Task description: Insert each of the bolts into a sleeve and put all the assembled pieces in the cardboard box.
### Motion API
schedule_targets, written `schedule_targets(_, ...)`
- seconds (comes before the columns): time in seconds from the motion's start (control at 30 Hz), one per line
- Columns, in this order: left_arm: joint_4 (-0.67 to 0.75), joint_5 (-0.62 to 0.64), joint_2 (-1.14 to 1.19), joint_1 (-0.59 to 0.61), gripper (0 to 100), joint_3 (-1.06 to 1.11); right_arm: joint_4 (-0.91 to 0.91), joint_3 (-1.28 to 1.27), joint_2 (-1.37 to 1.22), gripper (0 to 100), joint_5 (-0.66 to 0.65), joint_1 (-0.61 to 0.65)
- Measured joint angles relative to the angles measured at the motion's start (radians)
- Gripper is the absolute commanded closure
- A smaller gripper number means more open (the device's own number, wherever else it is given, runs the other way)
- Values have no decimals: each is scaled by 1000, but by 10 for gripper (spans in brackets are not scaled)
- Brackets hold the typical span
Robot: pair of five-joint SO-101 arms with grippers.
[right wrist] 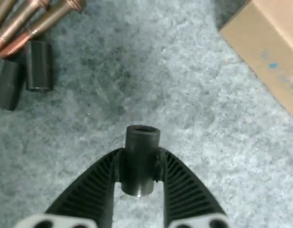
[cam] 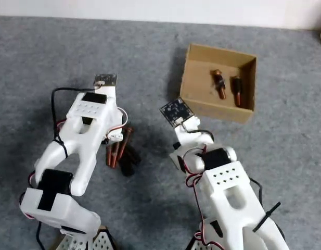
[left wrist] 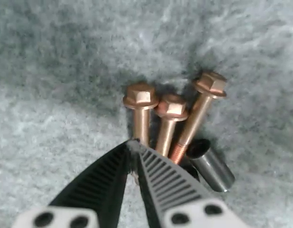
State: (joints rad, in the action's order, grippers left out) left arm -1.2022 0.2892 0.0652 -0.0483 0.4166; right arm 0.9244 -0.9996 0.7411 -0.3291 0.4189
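While clamped across the middle of a black sleeve (right wrist: 142,142), fingers parted just to its width, hangs at the right gripper (right wrist: 139,161) over bare grey carpet (right wrist: 184,85), well apart from the loose sleeves (right wrist: 39,66) and the cardboard box (cam: 215,112). Leaves open floor around that grip. Crowds the left gripper (left wrist: 134,145) against three copper bolts (left wrist: 169,118) lying side by side, tips pinched together at the outermost shank's end; not gripping it. Places another sleeve (left wrist: 210,164) just beside the threaded ends. Finds two assembled pieces (cam: 218,83) inside the box, toward the high view's right wall.
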Motion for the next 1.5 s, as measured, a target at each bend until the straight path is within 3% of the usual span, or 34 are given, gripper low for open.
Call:
schedule_targets(0.23,0,2,0,0,800,3,0,0,0,993,0,0)
schedule_targets(0.5,71,-3,0,9,801,57,-44,-44,5,993,0,0)
schedule_targets(1.5,110,-3,0,91,801,57,-91,-72,6,993,0,0)
